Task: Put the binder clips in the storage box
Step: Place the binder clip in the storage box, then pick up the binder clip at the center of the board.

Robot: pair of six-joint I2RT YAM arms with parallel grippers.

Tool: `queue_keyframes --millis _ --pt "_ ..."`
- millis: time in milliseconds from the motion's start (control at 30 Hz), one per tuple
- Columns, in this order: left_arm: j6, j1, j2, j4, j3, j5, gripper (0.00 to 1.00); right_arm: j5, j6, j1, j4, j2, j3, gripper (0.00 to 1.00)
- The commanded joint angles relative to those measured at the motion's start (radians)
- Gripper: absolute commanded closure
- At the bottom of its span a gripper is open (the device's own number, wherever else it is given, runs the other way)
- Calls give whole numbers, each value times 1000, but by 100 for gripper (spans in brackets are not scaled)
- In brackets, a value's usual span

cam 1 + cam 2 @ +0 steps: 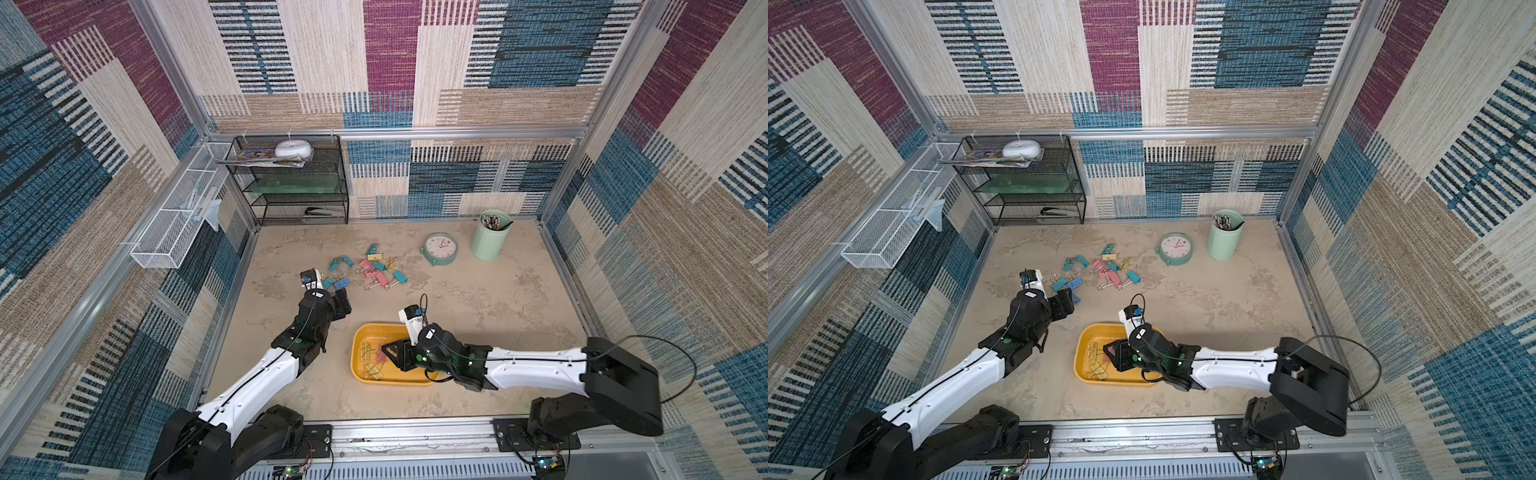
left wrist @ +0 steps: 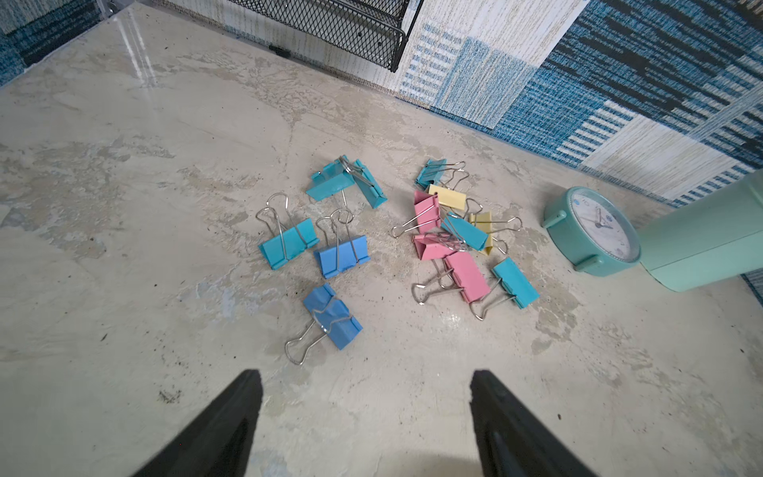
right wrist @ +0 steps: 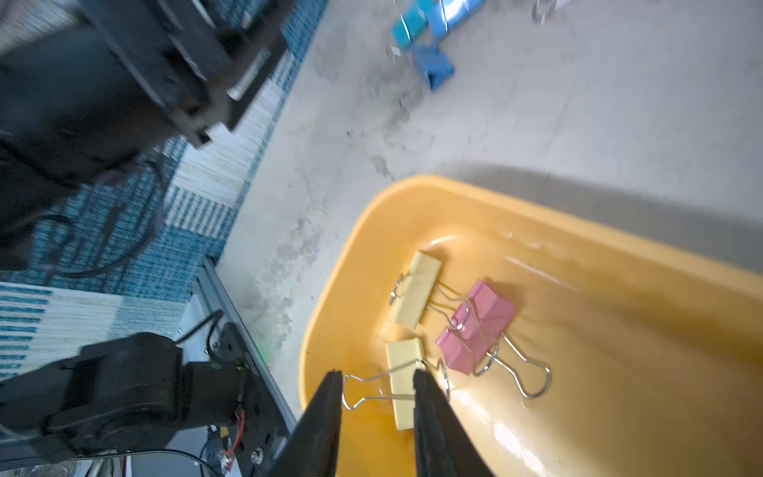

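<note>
Storage box: a shallow yellow-orange plastic tray with rounded corners (image 1: 356,349), set on the mottled beige tabletop (image 1: 478,316) close to the front rail, between the two arms.
Loose binder clips: about a dozen small pastel folding clips with silvery wire handles (image 1: 376,270), scattered in two groups farther back on the tabletop, well apart from the tray. A round teal alarm clock (image 1: 440,248) and a mint-green cylindrical pen cup (image 1: 490,237) stand beyond them.
Clips stowed: two pale yellow and one pink clip show on the tray floor in the right wrist view, the pink one (image 3: 491,307) tangled with a yellow clip's handle. Both top views hint at more yellow ones, but the count is unclear.
Right gripper (image 3: 377,373): above the tray, jaws parted a little. A pale yellow clip (image 3: 402,357) lies under them with one wire handle crossing the gap, apparently resting on the floor rather than pinched.
Left gripper (image 2: 365,373): jaws spread wide and empty, poised above bare tabletop just short of a creased blue clip (image 2: 332,316), the nearest of the heap.
Step in hand: the right arm is at the drop-off of one clip, and the left arm is lining up a pick.
Next move: the left jaws probably need to descend astride the blue clip's body and close squarely, since the thin handles would slip. The right arm must move clear of the rim so the tray is free.
</note>
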Motion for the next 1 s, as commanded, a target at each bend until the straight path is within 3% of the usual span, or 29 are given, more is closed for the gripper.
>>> queue_keyframes --millis 0,100,133,167,267,433,700,867,967 --pt "-64 2 59 -214 80 -33 27 210 -121 -21 -80 -165 -26 53" --pt "-168 15 120 -251 110 24 30 228 -244 -122 -83 -319 -93 13" --pt "-192 34 153 -265 127 63 29 184 -272 -183 -67 -356 -118 4" --pt "-205 52 184 -273 141 103 29 116 -298 -240 -54 -377 -136 2" --pt "-238 128 272 -260 168 238 24 -69 -347 -402 -26 -394 -163 2" --pt "-282 184 366 -179 189 344 25 -53 -427 -434 51 -379 -200 2" --pt "-341 206 476 -156 258 352 58 -40 -507 -441 130 -386 -245 2" --pt "-330 224 524 -146 284 342 67 -57 -531 -443 169 -416 -300 1" --pt "-327 225 546 -125 298 368 81 -63 -550 -445 183 -421 -317 2"
